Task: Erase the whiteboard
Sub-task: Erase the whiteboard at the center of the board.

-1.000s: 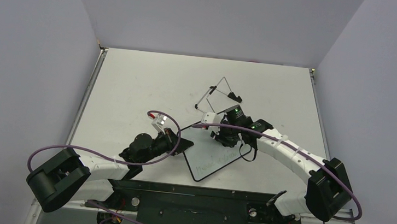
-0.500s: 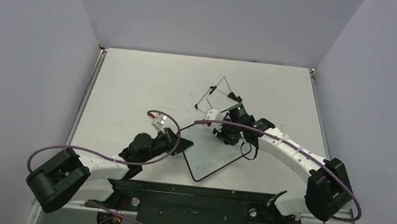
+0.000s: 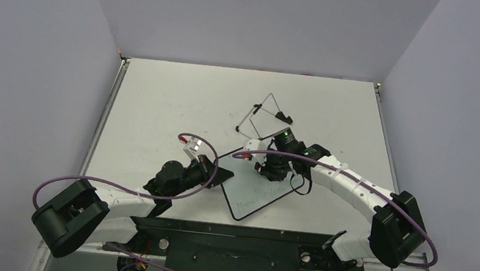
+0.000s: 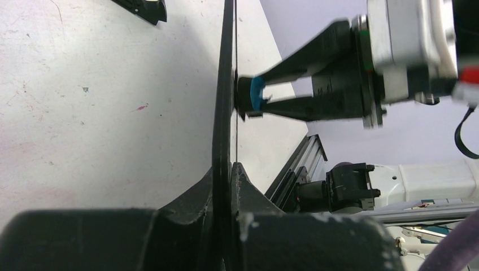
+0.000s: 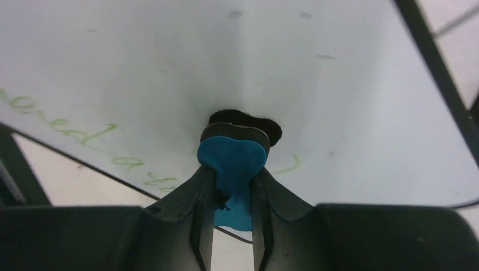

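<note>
The whiteboard [image 3: 253, 188] lies tilted near the table's front, with green handwriting [image 3: 263, 193] on its near part. My left gripper [image 3: 215, 173] is shut on its left edge; in the left wrist view the board [image 4: 226, 79] stands edge-on between my closed jaws [image 4: 230, 169]. My right gripper [image 3: 272, 170] is shut on the blue-and-black eraser [image 5: 231, 155] and presses its black pad onto the board's white face [image 5: 339, 79]. Green writing [image 5: 85, 135] shows left of the eraser. The eraser also shows in the left wrist view [image 4: 257, 94].
A thin wire easel stand [image 3: 263, 120] with black feet lies just behind the board. The right arm's cable [image 3: 299, 181] loops over the board's right corner. The black base rail [image 3: 234, 241] runs along the near edge.
My right gripper with the eraser slid a little toward the board's far side, then came back toward the near left. The left arm and the board have held still.
</note>
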Motion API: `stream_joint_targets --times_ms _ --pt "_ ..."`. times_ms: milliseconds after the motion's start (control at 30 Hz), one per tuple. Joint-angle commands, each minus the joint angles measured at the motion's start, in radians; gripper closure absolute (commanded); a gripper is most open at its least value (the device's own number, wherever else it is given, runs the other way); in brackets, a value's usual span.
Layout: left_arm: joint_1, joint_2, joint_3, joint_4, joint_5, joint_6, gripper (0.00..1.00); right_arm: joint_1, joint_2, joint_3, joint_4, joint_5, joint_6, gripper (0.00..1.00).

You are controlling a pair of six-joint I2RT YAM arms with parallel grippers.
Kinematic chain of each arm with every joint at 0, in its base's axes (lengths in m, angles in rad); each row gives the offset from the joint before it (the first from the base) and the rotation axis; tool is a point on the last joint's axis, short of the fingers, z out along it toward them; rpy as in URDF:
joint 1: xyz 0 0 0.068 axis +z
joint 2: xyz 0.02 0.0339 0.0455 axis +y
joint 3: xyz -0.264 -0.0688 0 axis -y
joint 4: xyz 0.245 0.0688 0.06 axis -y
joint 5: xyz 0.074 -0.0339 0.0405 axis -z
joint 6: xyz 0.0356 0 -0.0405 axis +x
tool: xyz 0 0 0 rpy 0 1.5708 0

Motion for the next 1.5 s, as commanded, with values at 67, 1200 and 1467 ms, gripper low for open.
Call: stream_joint_targets --times_ms 67,1200,1467 --pt "0.001 -0.040 0.021 0.144 0.052 -0.013 1.00 0.072 0.005 0.027 -0.068 -0.084 -0.066 1.00" --pt "0.003 -0.023 0.024 0.147 0.068 -0.021 1.00 -0.053 -0.015 0.019 -0.014 0.030 -0.032 1.00" --pt "0.011 -0.043 0.013 0.139 0.065 -0.021 1.00 0.037 -0.032 -0.014 -0.162 -0.140 -0.271 1.00"
